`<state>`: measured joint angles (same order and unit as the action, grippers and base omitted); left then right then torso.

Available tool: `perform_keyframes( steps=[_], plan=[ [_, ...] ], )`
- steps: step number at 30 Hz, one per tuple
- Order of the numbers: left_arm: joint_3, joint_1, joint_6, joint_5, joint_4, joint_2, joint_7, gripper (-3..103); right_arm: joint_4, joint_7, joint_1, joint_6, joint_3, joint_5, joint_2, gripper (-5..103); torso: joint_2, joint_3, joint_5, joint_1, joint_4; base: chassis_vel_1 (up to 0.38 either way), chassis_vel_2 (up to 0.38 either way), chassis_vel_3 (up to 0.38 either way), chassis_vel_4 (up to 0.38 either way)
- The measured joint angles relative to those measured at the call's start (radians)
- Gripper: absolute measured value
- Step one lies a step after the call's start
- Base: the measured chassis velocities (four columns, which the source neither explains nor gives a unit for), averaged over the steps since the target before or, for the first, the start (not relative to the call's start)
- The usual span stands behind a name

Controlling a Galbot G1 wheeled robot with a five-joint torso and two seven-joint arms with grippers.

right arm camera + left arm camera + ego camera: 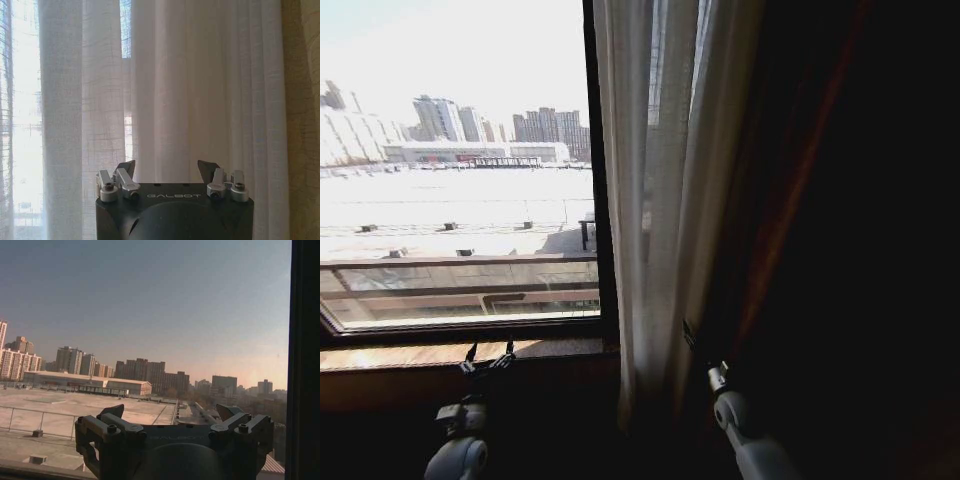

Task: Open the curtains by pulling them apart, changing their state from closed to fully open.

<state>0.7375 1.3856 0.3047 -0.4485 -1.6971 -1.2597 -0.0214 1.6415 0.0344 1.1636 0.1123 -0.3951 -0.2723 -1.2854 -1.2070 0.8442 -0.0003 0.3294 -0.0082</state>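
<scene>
Nearest the head camera, both wrists rise from the lower edge: the left gripper (488, 362) hangs in front of the wooden sill (440, 352), its fingers spread and holding nothing, while the right gripper (692, 338) is held in front of the folds of the curtains (660, 200), also spread wide with no cloth caught between its pads. By size, the dark drape (840, 240) takes the whole right side, then comes the bare glass with its bright rooftop and skyline (470, 125), then the sheer white panel gathered into a narrow bunch just right of the black window frame bar (598, 170). The pane on the left is already uncovered, so the job looks mostly done; what remains, I judge, is to sweep this last bunch farther right toward the drape. To do that well, the right gripper (167, 175) should close on a thick pleat of the curtains (200, 90), not a single thin layer, which could slip or stretch. The pull should then run sideways and level, without dragging down on the rail. Seen from the left wrist, the left gripper (170, 415) faces open sky and the city beyond the glass, so that arm can wait.
</scene>
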Motion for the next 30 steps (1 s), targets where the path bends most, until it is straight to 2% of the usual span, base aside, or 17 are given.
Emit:
perform_keyframes(
  steps=[3,4,5,9,15,30],
  plan=[
    [0.000,0.000,0.000,0.000,0.000,0.000,0.000,100,0.004,0.000,0.005,0.004,0.001,0.002,-0.001,76,0.000,0.000,0.0000,0.000,0.0000,0.000,0.000,0.000,0.000],
    [0.000,0.000,0.000,0.000,0.000,0.000,0.000,100,0.007,0.000,0.009,0.004,0.002,0.004,-0.001,86,0.000,0.000,0.0001,0.000,0.0000,0.000,0.000,0.000,0.000],
    [0.000,0.000,0.000,0.000,0.000,0.000,0.000,100,0.010,0.000,0.012,0.004,0.002,0.004,-0.001,86,0.000,0.000,0.0001,0.000,-0.0001,0.000,0.000,0.000,0.000],
    [0.000,0.000,0.000,0.000,0.000,0.000,0.000,100,0.019,0.002,0.019,0.005,0.002,0.005,-0.002,99,0.000,0.000,0.0001,0.000,-0.0001,0.034,0.038,-0.035,-0.039],
    [0.000,0.000,0.000,0.000,0.000,0.000,0.000,100,0.032,0.002,0.035,0.010,0.000,0.007,-0.002,100,0.000,0.000,0.0001,0.000,0.0000,0.161,0.154,-0.136,-0.172],
    [0.000,0.000,0.000,0.000,0.000,0.000,0.000,100,0.018,-0.016,0.033,0.060,0.001,0.009,-0.010,100,0.000,0.000,-0.0001,0.000,0.0003,0.299,0.295,-0.304,-0.286]
  ],
)
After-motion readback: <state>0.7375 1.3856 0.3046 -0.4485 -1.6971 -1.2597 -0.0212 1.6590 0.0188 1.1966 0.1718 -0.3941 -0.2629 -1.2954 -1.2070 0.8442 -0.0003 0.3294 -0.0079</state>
